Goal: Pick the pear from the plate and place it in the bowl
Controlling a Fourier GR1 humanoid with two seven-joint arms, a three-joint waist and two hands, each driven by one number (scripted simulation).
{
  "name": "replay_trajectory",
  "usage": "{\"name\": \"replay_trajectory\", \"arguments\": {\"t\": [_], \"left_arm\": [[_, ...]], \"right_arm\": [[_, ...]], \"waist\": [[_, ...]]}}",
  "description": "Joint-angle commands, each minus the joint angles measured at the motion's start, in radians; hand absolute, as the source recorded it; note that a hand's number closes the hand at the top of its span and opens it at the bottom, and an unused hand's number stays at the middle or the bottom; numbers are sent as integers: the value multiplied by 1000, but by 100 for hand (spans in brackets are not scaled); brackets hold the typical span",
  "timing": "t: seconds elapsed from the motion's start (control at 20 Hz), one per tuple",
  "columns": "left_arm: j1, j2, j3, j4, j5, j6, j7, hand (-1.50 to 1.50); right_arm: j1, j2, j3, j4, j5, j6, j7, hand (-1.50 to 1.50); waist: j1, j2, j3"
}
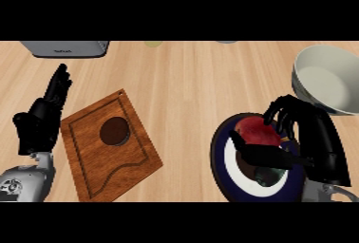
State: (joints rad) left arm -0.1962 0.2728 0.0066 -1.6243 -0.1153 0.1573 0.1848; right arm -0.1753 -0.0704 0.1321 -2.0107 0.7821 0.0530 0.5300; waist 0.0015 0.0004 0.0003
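Right hand (298,137) curling fingers and thumb around reddish pear (257,132), sitting over dark blue-rimmed plate (223,161); white bowl (326,78) standing just beyond plate; left hand (42,118) resting open beside wooden cutting board (108,147) on counter (189,80).

The plate (223,163) lies on the desk (189,85), right of the cutting board (105,147); the bowl (329,80) sits behind the plate.

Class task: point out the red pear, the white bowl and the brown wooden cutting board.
red pear (257,132), head view, on its red skin between the curled fingers
white bowl (329,83), head view, on its inner wall
brown wooden cutting board (91,156), head view, on bare wood
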Motion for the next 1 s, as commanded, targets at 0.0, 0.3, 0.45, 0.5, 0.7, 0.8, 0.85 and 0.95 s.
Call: {"name": "replay_trajectory", "arguments": {"t": [0.0,0.3,0.45,0.5,0.7,0.8,0.85,0.95], "left_arm": [[0,-30,-22,-16,-35,27,11,0],[23,-34,-16,-28,-28,4,-12,0],[23,5,30,-4,5,-35,-33,0],[-39,-22,7,21,-20,-11,12,0],[-14,-21,22,26,-7,-22,-27,0],[-71,-30,0,28,-29,-11,-5,0],[-34,-25,10,20,-14,-23,-10,0],[-55,-19,3,15,-22,-33,8,0]], "right_arm": [[-85,-51,-214,112,-115,-48,-94,150],[-211,-173,-416,415,-250,-94,-307,150],[-253,-242,-474,574,-216,-159,-417,150],[-292,-266,-482,632,-197,-181,-444,150],[-316,-355,-521,857,-152,-248,-592,150],[-384,-405,-510,976,-72,-301,-602,150],[-361,-403,-521,1017,-46,-367,-635,150],[-414,-428,-518,1138,-17,-413,-677,150]], "waist": [[2,2,1],[9,2,0],[13,4,0],[10,6,1],[17,7,1],[31,15,1],[34,14,2],[35,13,2]]}}
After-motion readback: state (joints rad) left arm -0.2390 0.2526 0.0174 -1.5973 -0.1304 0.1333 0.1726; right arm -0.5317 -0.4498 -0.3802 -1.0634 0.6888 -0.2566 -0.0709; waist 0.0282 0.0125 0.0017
